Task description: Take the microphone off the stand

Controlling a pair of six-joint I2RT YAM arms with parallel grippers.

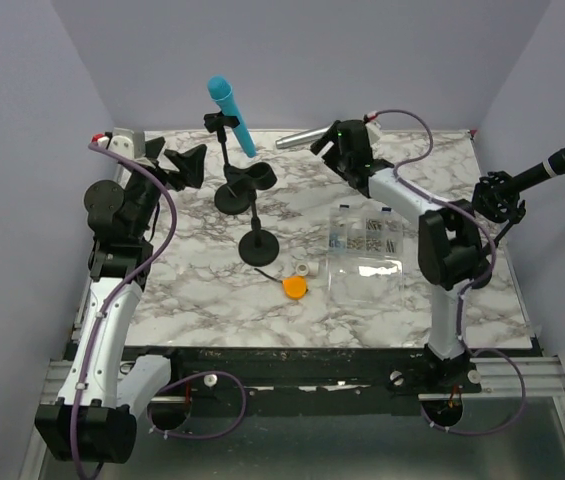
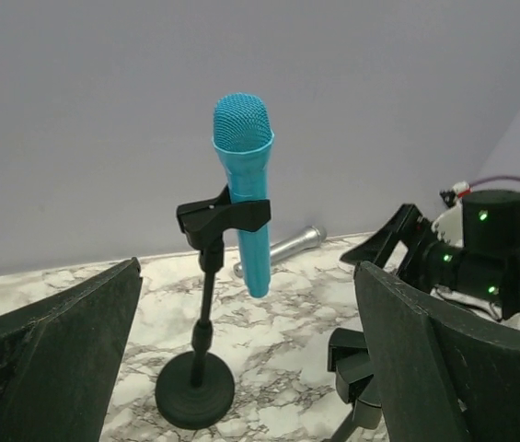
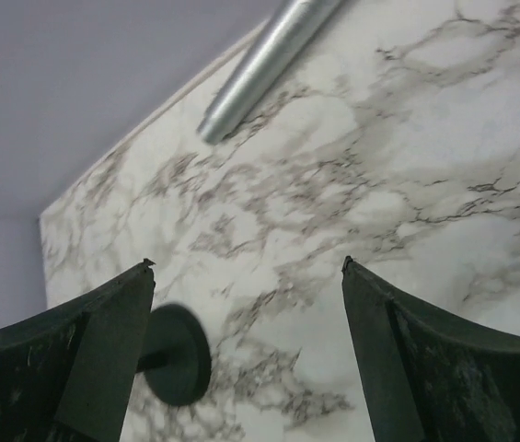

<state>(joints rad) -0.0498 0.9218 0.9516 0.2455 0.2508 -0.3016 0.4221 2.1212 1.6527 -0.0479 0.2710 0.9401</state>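
Note:
A turquoise microphone (image 1: 232, 112) is clipped upright in a black stand (image 1: 233, 196) at the back of the marble table. In the left wrist view the microphone (image 2: 244, 175) sits in the stand's clip (image 2: 224, 217), above the round base (image 2: 195, 391). My left gripper (image 1: 178, 164) is open and empty, left of the stand and apart from it; its midpoint (image 2: 248, 276) faces the microphone. My right gripper (image 1: 328, 141) is open and empty, right of the stand, over bare marble (image 3: 246, 267).
A silver microphone (image 1: 302, 137) lies at the back wall, also in the right wrist view (image 3: 264, 60). An empty stand (image 1: 259, 246) is in front. A black microphone (image 1: 554, 163) sits in a stand at the right edge. A clear parts box (image 1: 367, 242) and an orange lid (image 1: 294, 287) lie mid-table.

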